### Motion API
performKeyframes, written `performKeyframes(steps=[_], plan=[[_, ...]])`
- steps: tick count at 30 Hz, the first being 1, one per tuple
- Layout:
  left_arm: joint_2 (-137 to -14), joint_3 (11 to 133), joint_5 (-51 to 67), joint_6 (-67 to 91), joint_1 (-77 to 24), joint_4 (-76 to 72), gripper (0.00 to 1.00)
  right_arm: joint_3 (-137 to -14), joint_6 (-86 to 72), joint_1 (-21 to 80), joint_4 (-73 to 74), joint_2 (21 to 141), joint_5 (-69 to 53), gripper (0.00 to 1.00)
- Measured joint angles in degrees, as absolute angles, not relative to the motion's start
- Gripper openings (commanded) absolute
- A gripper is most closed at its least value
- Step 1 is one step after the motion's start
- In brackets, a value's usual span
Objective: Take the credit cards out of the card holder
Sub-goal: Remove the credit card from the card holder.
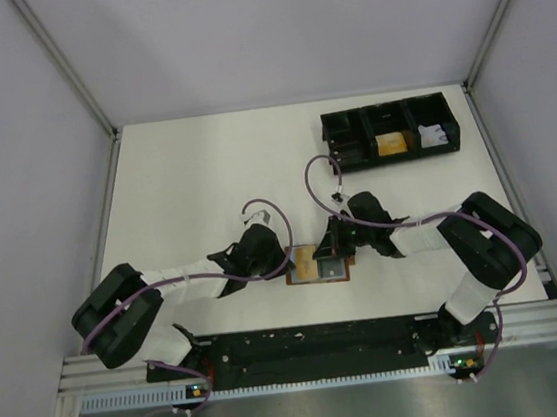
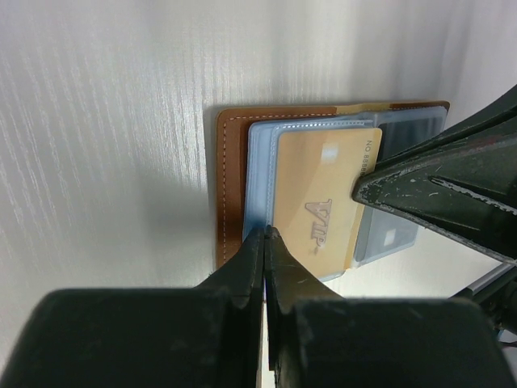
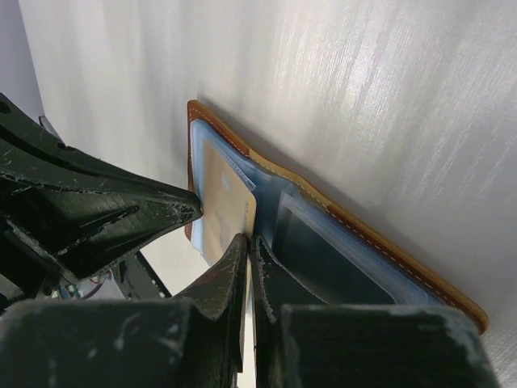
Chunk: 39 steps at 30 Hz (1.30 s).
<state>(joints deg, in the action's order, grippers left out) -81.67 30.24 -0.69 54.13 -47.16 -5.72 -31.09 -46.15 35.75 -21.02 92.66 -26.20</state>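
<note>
left fingers (image 2: 249, 271) clamped together, tips down on the near edge of the card holder (image 2: 230, 186), right where the clear sleeve (image 2: 260, 162) starts. right fingers (image 3: 224, 279) pressed closed too, tips at the edge of the gold card (image 2: 319, 202). can't tell if the card edge is nipped between them or only touched.

top view only: holder lies open and flat on the white surface (image 1: 204, 177), near the front edge, between my two wrists. black tray (image 1: 349, 138) sits well apart at the far right. it has three compartments, something yellow in the middle one and something white in the right one.

left wrist view only: card face is visible, with embossed "vip" and small print along one long edge. my right fingers come in from the side and meet the card's long edge.

right wrist view only: card seen nearly edge-on, plus the holder's other half, a bluish pocket with a dark rectangle inside. left fingertip touches the card side.

materials: the holder is brown and leather-like, with rounded corners and pale stitching round the border. sleeves are translucent blue-grey plastic with a dotted seam. the card is matte gold with rounded corners. the surface has a fine linear grain. the fingers are black tapered wedges, scuffed.
</note>
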Motion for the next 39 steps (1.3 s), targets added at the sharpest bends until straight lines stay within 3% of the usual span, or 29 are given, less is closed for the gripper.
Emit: performKeyframes(steps=[10,14,21,27,31,39], plan=[[-81.7,30.5,-0.9,54.1,-47.2,-5.6,0.0,-31.1,-43.1,33.3,-20.6,92.7,-29.5,0.0],[-80.5,29.8,-0.4,53.8,-47.2,-5.4,0.08,-31.2,-41.6,32.8,-20.2,92.7,-30.9,0.0],[-77.2,29.0,5.5,52.2,-47.1,-7.0,0.13,-33.0,-39.4,32.8,-19.7,95.1,-34.1,0.0],[-78.6,31.8,8.0,50.8,-47.0,-8.0,0.0,-34.2,-38.0,32.8,-19.4,96.4,-35.7,0.0],[-81.8,32.6,8.1,50.9,-46.1,-8.5,0.0,-34.3,-37.5,32.8,-19.3,96.6,-36.2,0.0],[-84.8,31.9,7.7,52.3,-44.8,-9.1,0.0,-34.3,-37.7,32.2,-20.5,97.3,-37.5,0.1]])
